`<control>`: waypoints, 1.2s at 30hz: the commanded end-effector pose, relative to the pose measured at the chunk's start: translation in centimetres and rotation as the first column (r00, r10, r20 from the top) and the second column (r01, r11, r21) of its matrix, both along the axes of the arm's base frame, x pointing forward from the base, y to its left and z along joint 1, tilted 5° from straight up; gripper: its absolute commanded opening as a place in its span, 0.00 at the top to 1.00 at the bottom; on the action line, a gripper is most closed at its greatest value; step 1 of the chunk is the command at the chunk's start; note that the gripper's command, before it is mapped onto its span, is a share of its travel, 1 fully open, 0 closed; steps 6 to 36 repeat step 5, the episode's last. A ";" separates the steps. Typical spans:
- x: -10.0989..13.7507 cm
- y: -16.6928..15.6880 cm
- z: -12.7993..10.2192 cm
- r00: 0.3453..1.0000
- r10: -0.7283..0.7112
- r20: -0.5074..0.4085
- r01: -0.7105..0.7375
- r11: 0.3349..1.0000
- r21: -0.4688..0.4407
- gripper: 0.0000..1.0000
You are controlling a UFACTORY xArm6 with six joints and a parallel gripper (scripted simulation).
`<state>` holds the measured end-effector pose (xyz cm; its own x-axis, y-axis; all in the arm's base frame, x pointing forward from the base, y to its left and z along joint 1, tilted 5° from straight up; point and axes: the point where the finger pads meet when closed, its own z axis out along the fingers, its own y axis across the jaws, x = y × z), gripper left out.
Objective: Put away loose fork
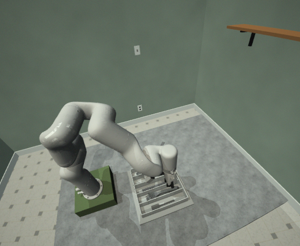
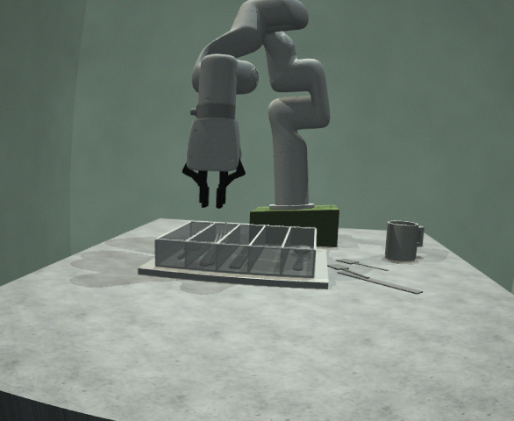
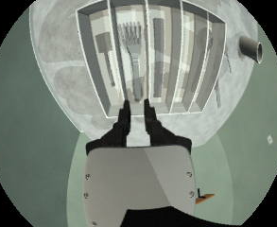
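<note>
The cutlery tray (image 2: 234, 253) has several long slots side by side. The forks (image 3: 133, 57) lie flat in the second slot from the left in the wrist view, tines at the far end, overlapping so that I cannot tell them apart. They also show in the top view (image 1: 155, 195). My gripper (image 2: 211, 201) hangs well above the tray, over the handle end of the fork slot, fingers pointing down. The fingers stand a small gap apart with nothing between them, as the wrist view (image 3: 137, 109) also shows.
A grey mug (image 2: 402, 239) stands on the counter right of the tray. Flat loose cutlery pieces (image 2: 374, 278) lie between the mug and the tray. The arm's green base block (image 2: 296, 222) sits behind the tray. Other slots hold other utensils (image 3: 103, 44).
</note>
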<state>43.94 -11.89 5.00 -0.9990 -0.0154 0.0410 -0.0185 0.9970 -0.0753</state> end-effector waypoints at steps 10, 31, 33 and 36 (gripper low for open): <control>0.2 0.1 2.2 1.000 0.000 0.003 0.000 1.000 -0.001 0.76; 0.2 0.1 2.2 1.000 0.000 0.003 0.000 1.000 -0.001 0.76; 0.2 0.1 2.2 1.000 0.000 0.003 0.000 1.000 -0.001 0.76; 0.2 0.1 2.2 1.000 0.000 0.003 0.000 1.000 -0.001 0.76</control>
